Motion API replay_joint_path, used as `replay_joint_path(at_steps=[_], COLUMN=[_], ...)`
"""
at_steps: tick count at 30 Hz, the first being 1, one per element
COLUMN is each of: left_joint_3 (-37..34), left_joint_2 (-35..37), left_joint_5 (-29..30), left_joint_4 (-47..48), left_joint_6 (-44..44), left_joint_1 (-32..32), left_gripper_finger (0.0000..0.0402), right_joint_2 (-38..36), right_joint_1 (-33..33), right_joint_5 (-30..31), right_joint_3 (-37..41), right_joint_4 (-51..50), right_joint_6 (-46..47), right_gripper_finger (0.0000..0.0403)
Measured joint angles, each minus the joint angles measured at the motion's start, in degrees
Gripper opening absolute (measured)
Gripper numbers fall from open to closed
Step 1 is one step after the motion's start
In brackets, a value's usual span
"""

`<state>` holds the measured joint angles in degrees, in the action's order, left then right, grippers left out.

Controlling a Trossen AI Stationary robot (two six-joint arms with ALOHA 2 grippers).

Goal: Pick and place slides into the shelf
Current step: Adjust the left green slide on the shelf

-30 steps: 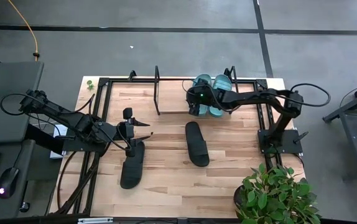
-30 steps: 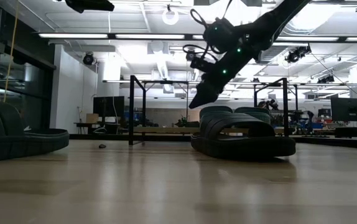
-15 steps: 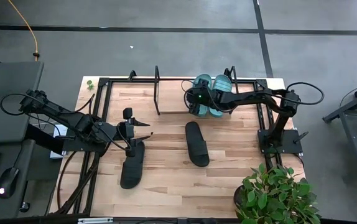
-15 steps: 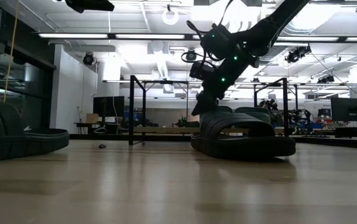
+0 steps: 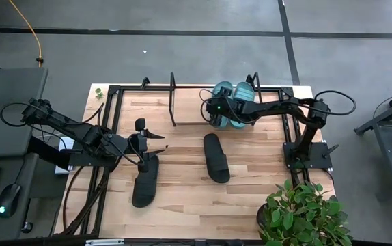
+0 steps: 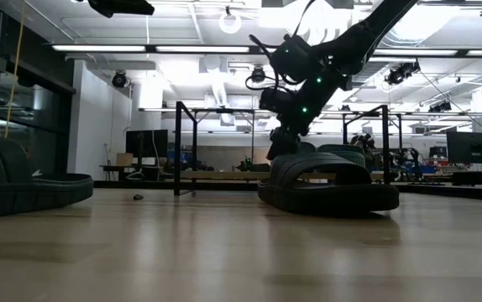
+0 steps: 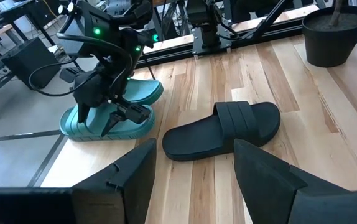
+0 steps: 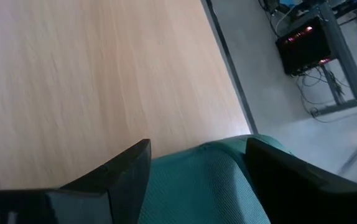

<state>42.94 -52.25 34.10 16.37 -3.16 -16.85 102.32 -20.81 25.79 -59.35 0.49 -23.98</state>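
A: What stood farthest left of the plain black slide sandal (image 5: 216, 158) at the middle of the light wooden desk (image 5: 182, 198)?

B: The left hand (image 5: 142, 146), its fingers spread apart and gripping nothing, poised over the second black slide (image 5: 145, 180), which lay left of the middle one.

A: And to the right of that middle slide?

B: Beyond it, up by the thin black metal bars of the shelf (image 5: 173, 102), the two teal-green ribbed slides (image 5: 233, 102) sat side by side, touching. The right hand (image 5: 216, 116) was down at the nearer teal one, fingers parted on either side of its strap (image 8: 194, 180), not yet closed on it.

A: Farthest right?

B: A leafy green potted plant (image 5: 302, 215) at the desk's corner.
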Motion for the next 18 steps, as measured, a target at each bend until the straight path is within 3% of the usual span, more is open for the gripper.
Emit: replay_joint_path(at_steps=[18], left_joint_3=[0.0], left_joint_2=[0.0], left_joint_5=[0.0], left_joint_4=[0.0], left_joint_6=[0.0], left_joint_1=[0.0], left_gripper_finger=[0.0198], right_joint_2=[-4.0], right_joint_1=[-0.1], right_joint_5=[4.6], right_joint_3=[0.1], right_joint_4=[-7.5], right_joint_6=[0.0], right_gripper_finger=[0.0254])
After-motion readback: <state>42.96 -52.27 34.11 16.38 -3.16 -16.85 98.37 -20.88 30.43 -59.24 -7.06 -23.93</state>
